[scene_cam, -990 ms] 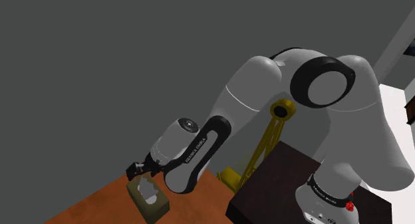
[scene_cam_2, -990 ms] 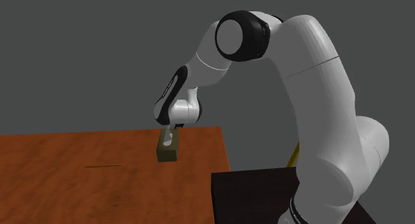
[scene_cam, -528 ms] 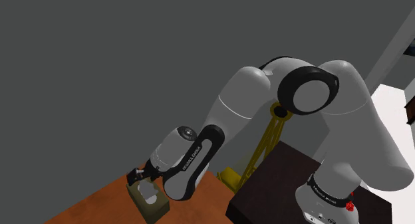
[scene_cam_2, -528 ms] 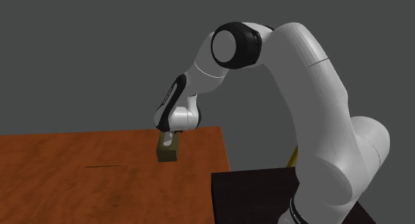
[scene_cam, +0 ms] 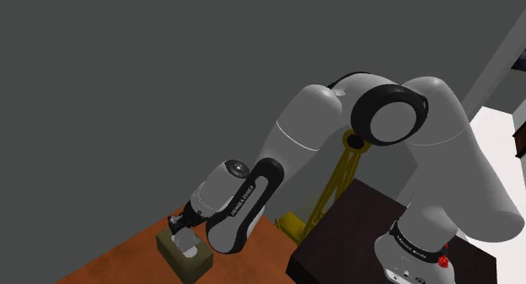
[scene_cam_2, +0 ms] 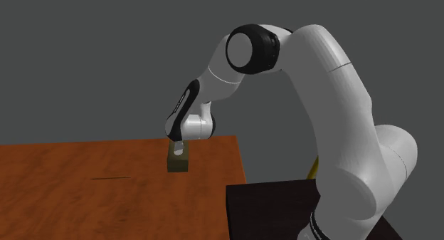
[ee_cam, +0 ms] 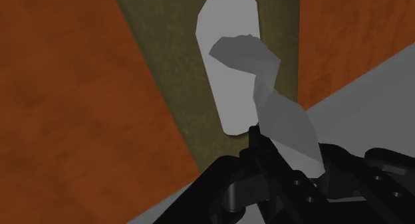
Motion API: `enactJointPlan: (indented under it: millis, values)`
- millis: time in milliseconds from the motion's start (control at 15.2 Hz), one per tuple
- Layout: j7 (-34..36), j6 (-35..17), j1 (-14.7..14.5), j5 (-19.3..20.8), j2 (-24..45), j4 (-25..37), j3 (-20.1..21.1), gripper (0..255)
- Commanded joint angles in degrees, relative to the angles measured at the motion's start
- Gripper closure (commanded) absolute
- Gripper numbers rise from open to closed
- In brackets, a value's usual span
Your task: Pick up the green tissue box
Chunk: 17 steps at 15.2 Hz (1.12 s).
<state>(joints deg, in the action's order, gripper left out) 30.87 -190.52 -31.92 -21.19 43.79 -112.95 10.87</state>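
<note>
A plain grey wall (scene_cam: 126, 72) backs everything. The white arm (scene_cam: 312, 131) arches up and over, then reaches down to the brown wooden table (scene_cam_2: 85, 178). It is rooted on the dark stand (scene_cam: 346, 236). Behind the arm and stand in the shoulder view stands a yellow frame (scene_cam: 339, 183).

The box (scene_cam_2: 178, 163) — olive-green, with a white oval opening (ee_cam: 223, 63) on top — lies on the table. In the second exterior view it sits near the table's far edge, toward the right end and not far from the stand. The gripper (scene_cam_2: 179, 146) reaches down at a slant to the box, right at its top and over its far end.

In the wrist view the box runs lengthwise away from the gripper's black body. A grey tissue (ee_cam: 279, 110) sticks up out of the opening, close against that body. Whether the gripper is open or closed — or has hold of the tissue or the box — cannot be told.
</note>
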Motion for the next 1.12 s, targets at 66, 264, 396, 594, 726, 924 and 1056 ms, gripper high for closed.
enactJointPlan:
  millis: [66,264,396,594,726,924,1056]
  values:
    - [0.02,0.01,-0.01,-0.01,0.09,-0.27,0.14,255]
    - [0.12,0.96,-0.26,-0.24,-1.39,-0.80,-0.24,255]
    - [0.29,1.88,-0.67,-0.52,-2.94,-1.43,-0.70,255]
    - [0.59,3.33,-1.38,-0.87,-5.23,-2.29,-1.49,255]
    - [0.81,4.33,-1.91,-1.08,-6.74,-2.80,-2.09,255]
    - [1.21,5.90,-2.78,-1.29,-8.95,-3.48,-3.10,255]
    - [1.51,6.99,-3.42,-1.38,-10.40,-3.88,-3.85,255]
